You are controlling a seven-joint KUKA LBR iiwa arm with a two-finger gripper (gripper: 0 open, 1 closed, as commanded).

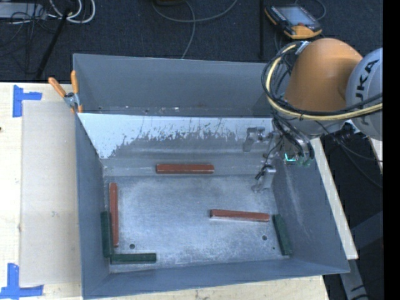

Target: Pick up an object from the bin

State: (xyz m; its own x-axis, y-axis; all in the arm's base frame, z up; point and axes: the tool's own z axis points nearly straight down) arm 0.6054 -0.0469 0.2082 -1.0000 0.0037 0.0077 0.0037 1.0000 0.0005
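Nearest red-brown bar (240,215): flat on the bin floor, just below the claw (265,177) in the view and slightly to its left, apart from it, untouched. Taken as the likeliest pick only because it lies closest; nothing shows the claw committed to it.

Handling, judged: a thin rigid stick that looks light, probably wood or plastic, and won't bend or crush. The smooth face may slip if pinched near an end. Best hold looks mid-length, across the narrow width, so it lifts level. It has a low profile, so the claw would need to come right down to the floor.

Long axis runs left-right across the view, very slightly tilted, right end a touch lower. That end points toward the dark green bar (281,234), which lies along the foot of the right wall, below-right of the claw. The 2 are near each other; touching or not, can't tell.

Claw: how far open, cannot tell. No thing seen in it. It hangs by the back-right corner of the bin (187,86).

2nd red-brown bar (185,168): left of the claw, about level with it, at the foot of the back wall, axis also left-right.

Far left of the claw, well apart: 3rd red-brown bar (114,213) running top-to-bottom in the view, 1 dark green stick (104,233) parallel beside it, and another green stick (133,259) along the near wall. The 2 green ones form an L.
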